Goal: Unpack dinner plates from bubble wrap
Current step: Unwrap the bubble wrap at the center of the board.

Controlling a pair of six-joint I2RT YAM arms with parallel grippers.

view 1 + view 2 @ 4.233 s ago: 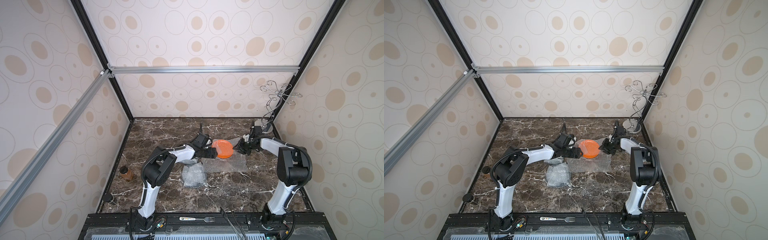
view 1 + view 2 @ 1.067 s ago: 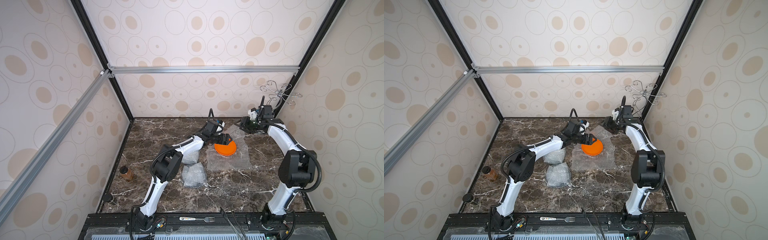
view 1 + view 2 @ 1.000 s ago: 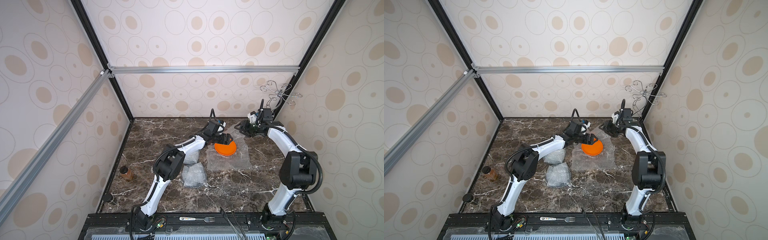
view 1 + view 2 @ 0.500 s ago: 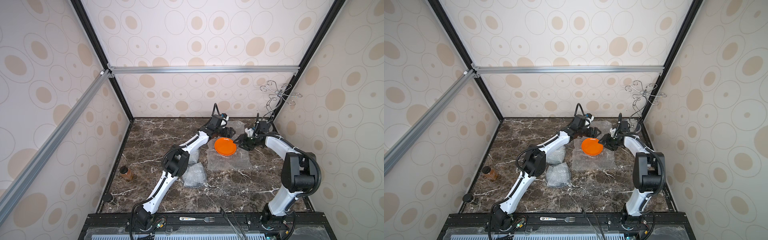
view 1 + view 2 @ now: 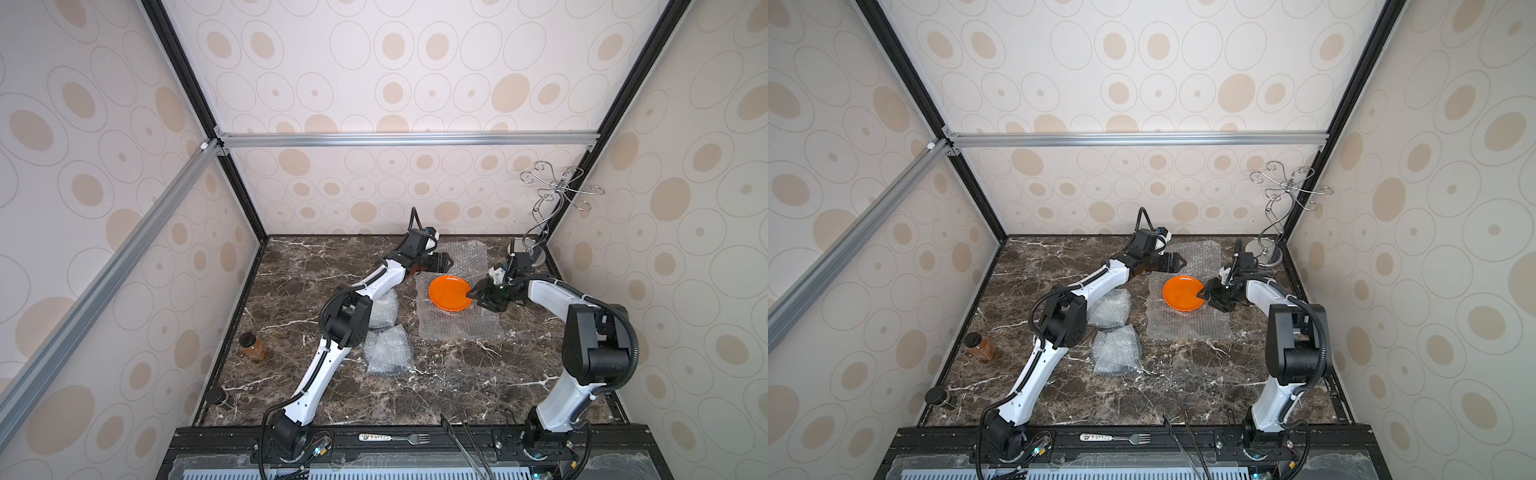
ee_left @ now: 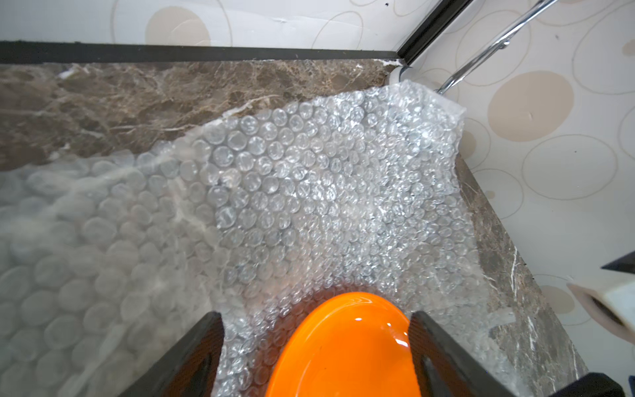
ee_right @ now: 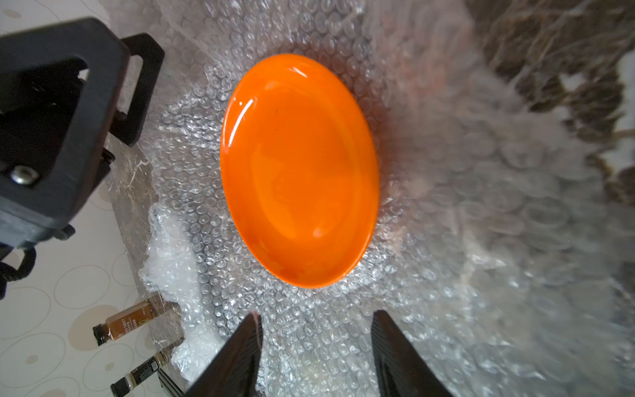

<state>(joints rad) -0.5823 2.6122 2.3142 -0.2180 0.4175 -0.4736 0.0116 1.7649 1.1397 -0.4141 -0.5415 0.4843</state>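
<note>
Dinner plate (image 5: 451, 293), bright orange, lies uncovered on spread bubble wrap (image 5: 457, 328) at the rear of the table (image 5: 316, 266); left gripper (image 5: 445, 262) and right gripper (image 5: 474, 297) flank it, both parted, gripping nothing; 2 wrapped bundles (image 5: 388, 349) sit nearby.

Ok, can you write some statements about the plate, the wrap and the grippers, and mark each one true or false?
1. The plate lies uncovered on an open wrap sheet. True.
2. The right gripper grips the plate. False: it is open, short of the rim.
3. Two bundles lie beside the sheet. True.
4. The stand lies toppled on the sheet. False: it stands upright in the far corner.
5. The left gripper is shut. False: it is open, holding nothing.
</note>
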